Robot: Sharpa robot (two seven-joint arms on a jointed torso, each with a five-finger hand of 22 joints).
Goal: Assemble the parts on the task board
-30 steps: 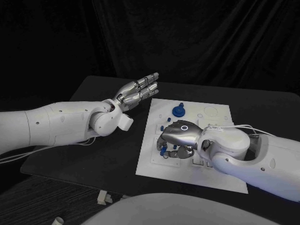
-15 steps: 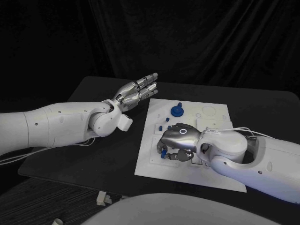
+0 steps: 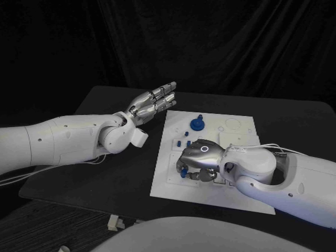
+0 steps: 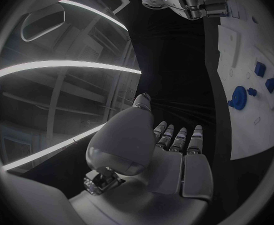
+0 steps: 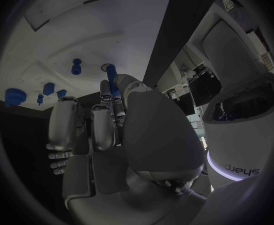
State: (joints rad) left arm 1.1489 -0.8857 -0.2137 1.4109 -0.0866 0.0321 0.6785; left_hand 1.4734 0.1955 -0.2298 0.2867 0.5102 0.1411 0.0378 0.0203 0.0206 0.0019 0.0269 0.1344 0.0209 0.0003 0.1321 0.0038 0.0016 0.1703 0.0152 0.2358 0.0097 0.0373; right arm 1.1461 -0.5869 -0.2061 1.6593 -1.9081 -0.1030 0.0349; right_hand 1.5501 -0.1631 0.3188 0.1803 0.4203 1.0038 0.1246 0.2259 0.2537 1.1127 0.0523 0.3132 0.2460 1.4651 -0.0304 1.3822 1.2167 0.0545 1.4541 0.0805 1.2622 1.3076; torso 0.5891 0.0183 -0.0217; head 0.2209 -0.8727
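1. Head view: the right hand (image 3: 200, 157) bends over the near left part of the white board (image 3: 236, 195), fingers curled down around a blue peg (image 5: 111, 75).
2. Right wrist view: the fingertips pinch that peg, upright on the board.
3. The left hand (image 3: 154, 101) hovers over the table (image 3: 100, 176) beside the board, fingers straight, released.
4. A round blue part (image 3: 198, 124) sits at the board's far end.

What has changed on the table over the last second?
The right hand has slid a little toward the near edge of the task board, fingers curled around a blue part. The left hand stayed flat and open beside the board; the other blue parts have not moved.
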